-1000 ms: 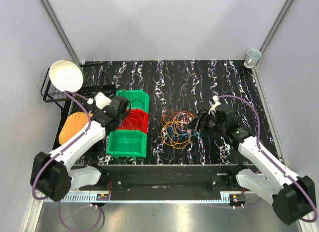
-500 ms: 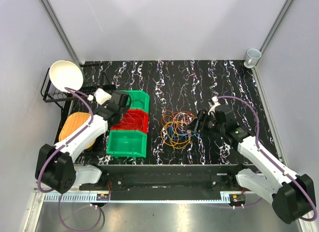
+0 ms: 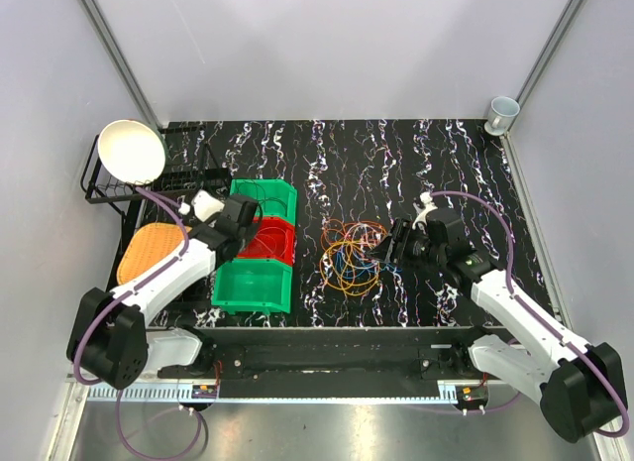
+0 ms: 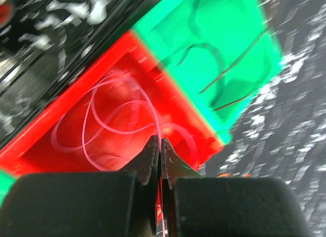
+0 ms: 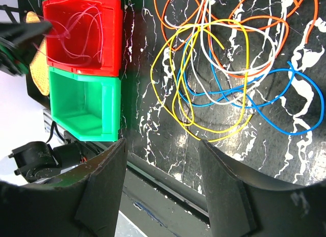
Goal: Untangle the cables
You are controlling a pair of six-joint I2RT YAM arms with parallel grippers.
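The cables (image 3: 350,254) lie in a loose tangle of orange, yellow, blue and white loops in the middle of the table. My right gripper (image 3: 387,248) hangs open just right of the pile. In the right wrist view its jaws (image 5: 162,145) stand wide apart over bare table, below the yellow loops (image 5: 214,84). My left gripper (image 3: 254,225) is over the red bin (image 3: 272,241). In the left wrist view it (image 4: 159,143) is shut on a thin red cable (image 4: 158,132) whose loops lie in the red bin (image 4: 46,145).
Three bins stand in a column left of the pile: green (image 3: 282,195) with dark cables in it, red, then an empty green one (image 3: 253,286). A dish rack with a white bowl (image 3: 131,151) and an orange mat (image 3: 147,251) sit at far left. A cup (image 3: 502,111) is at the back right.
The left gripper swung a little toward the far side over the bins, then came back over the red bin, still shut. The right arm has hardly moved.
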